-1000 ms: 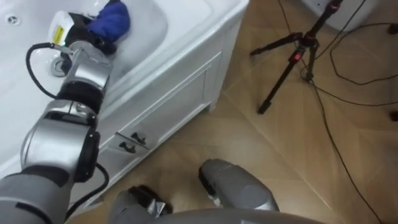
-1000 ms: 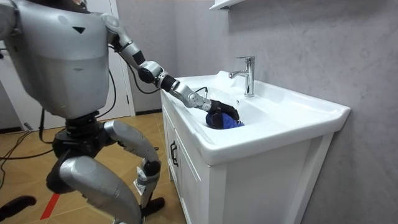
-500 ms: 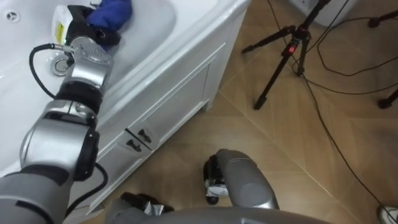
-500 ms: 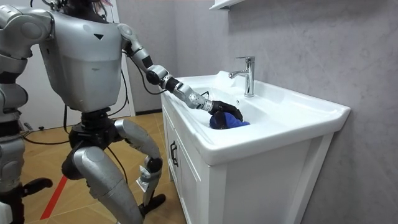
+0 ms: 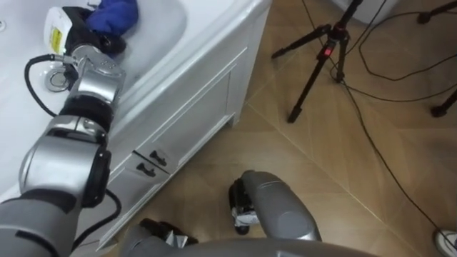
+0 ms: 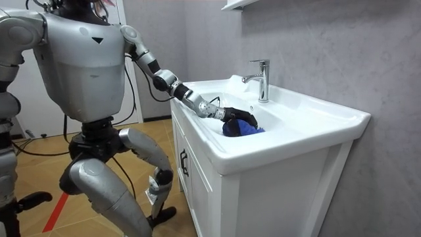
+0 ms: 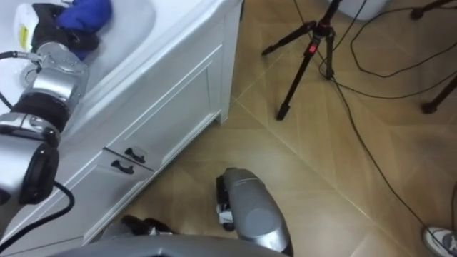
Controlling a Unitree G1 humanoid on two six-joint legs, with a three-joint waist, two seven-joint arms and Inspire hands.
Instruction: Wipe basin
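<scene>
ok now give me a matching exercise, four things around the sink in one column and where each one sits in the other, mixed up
1 crumpled blue cloth
2 chrome tap
3 black tripod
4 pair of dark handles

a on the brown tiled floor
b at the back rim of the white basin
c in the basin, gripped by the left hand
d on the white cabinet front

Pairs: 1-c, 2-b, 3-a, 4-d

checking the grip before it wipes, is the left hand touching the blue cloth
Touching. In the room view the left hand has its dark fingers curled over the blue cloth inside the basin, with no gap between them.
</scene>
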